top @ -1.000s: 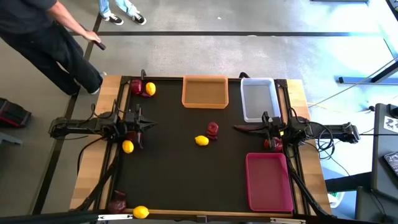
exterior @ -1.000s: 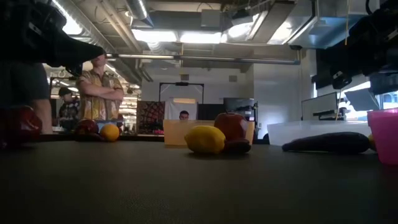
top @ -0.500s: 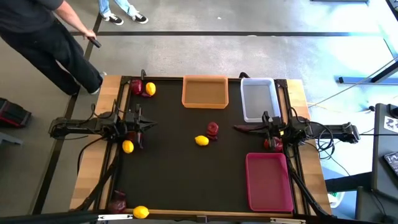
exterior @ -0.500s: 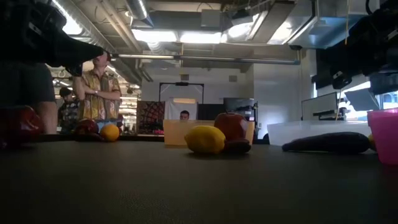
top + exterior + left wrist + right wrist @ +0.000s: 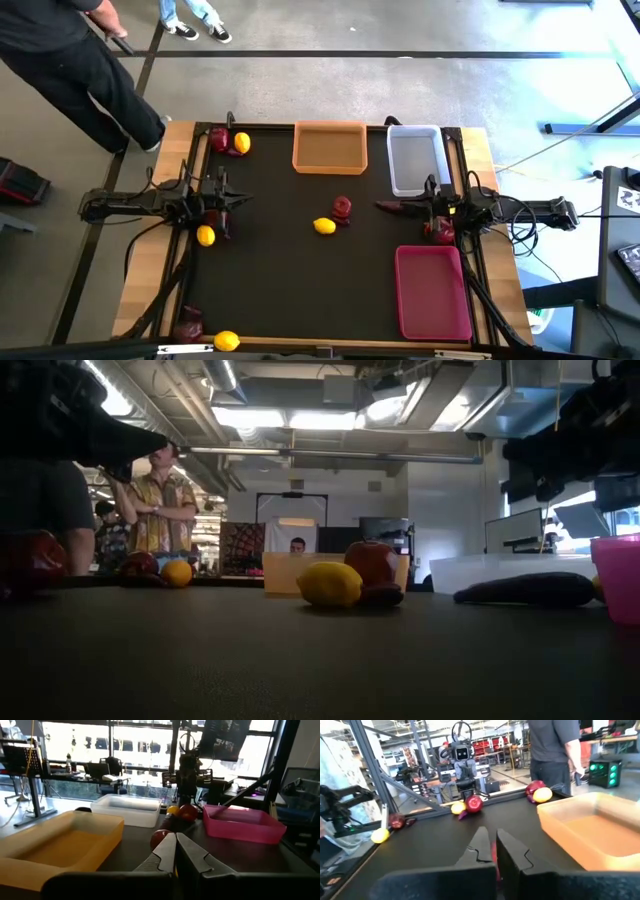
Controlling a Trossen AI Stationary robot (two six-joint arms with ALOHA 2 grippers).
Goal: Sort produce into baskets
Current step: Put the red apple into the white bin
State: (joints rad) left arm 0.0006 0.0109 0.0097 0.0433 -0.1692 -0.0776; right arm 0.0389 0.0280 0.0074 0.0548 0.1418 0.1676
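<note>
Black tabletop: dark purple piece lies flat, long axis left-right, just left of the right gripper, near the white basket. Right gripper clenched, empty. Left gripper clenched, empty, beside a lemon.

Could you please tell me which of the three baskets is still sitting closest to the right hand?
The white basket: its near end lies beside the right hand, which hovers shut. The pink basket lies farther down that side, and the orange basket farther left.
</note>
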